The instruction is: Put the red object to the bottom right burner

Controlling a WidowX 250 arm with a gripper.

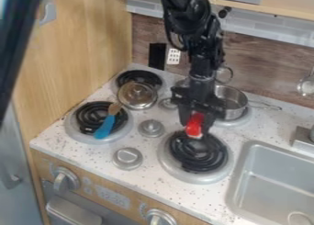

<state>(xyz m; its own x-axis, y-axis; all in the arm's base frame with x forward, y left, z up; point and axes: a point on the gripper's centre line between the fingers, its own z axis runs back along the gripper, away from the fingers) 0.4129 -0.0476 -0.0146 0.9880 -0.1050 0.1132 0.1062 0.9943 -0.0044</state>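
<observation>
stove (153,148) with printed panel (113,198): gripper (195,127) holds red object (194,123) at burner (199,153).

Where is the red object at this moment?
In the camera view, right of centre, the red object is held in the gripper, at the far side of the bottom right burner.

No word or number can be read with certainty. On the wooden front panel (107,179) below the stovetop, pale clock-like digits are shown on a display (113,198), but their exact values cannot be made out. Small pale marks (86,180) are set beside the left knob (65,179), and dark marks are borne by a white plate (174,57), all too small to be read.
</observation>
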